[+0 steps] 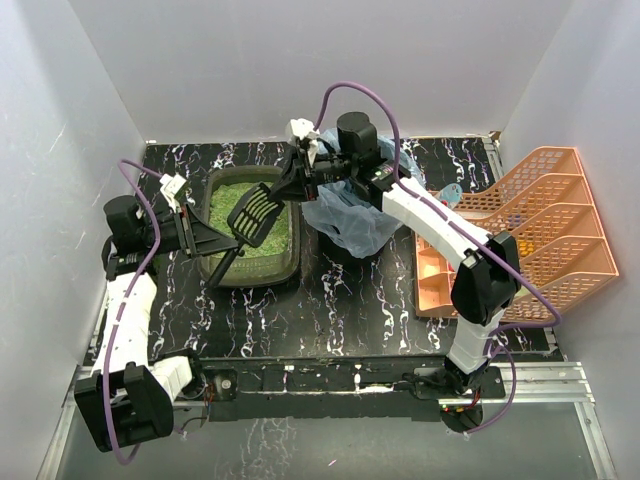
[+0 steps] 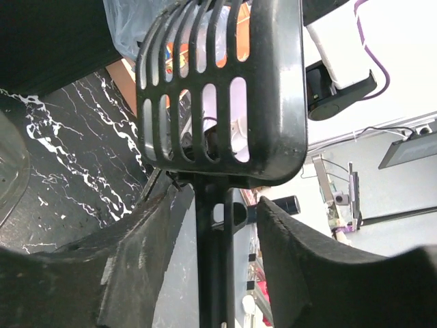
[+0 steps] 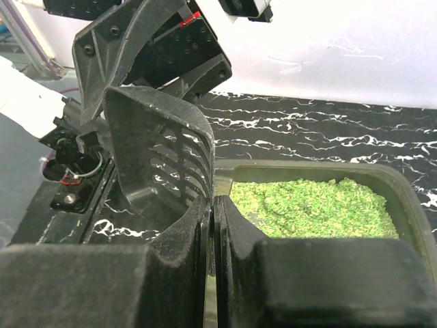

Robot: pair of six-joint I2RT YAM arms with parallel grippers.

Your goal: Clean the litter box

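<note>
— Olive-green plastic, item one: litter box (image 1: 252, 282), shallow tray, left of centre on the bench (image 1: 350, 300), green litter (image 1: 275, 243) inside. Item two: black slotted scoop (image 1: 258, 212), held tilted over the litter.

— Holders?

— Right end effector (image 3: 213, 205): fingers pressed together, pinching the scoop's thin rim. Left end effector (image 2: 225, 225): fingers on either side of the handle. They don't clamp it but merely flank it.

— Hazards?

— A rim pinch is a small purchase. If the two arms pull differently, the scoop (image 3: 157, 164) would likely twist loose and drop into the tray, scattering granules on the bench. The bag-lined bin (image 1: 355, 215) stands just beside the box, so a wide swing could snag the bag.

— Per view?

— Overhead only: both arms. Right wrist only: the rim pinch, an apparently empty scoop, and the litter heaped toward one side. Left wrist only: the handle between its fingers, with the scoop (image 2: 218, 89) seen from behind.
</note>
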